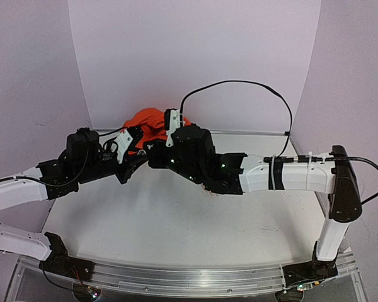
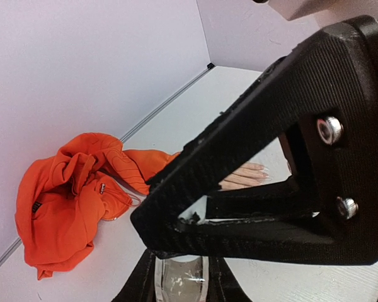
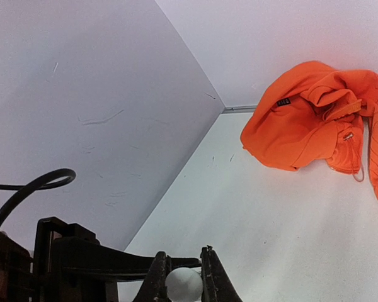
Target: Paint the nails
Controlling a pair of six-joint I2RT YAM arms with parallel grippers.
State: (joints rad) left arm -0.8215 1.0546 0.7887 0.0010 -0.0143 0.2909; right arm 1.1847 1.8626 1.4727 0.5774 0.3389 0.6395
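A small dark tag (image 3: 283, 101) on the crumpled orange sleeve (image 3: 309, 119) carries marks too tiny to read. The sleeve lies on the white counter (image 3: 271, 239), near the back corner. The nails (image 2: 263, 167) show as pale tips on the mannequin hand (image 2: 242, 178), which is mostly hidden behind a black frame (image 2: 271, 126). The left fingers (image 2: 143, 286) are closed on a clear bottle (image 2: 179, 277). The right fingers (image 3: 213, 277) pinch a small white round piece (image 3: 183, 284), possibly a cap.
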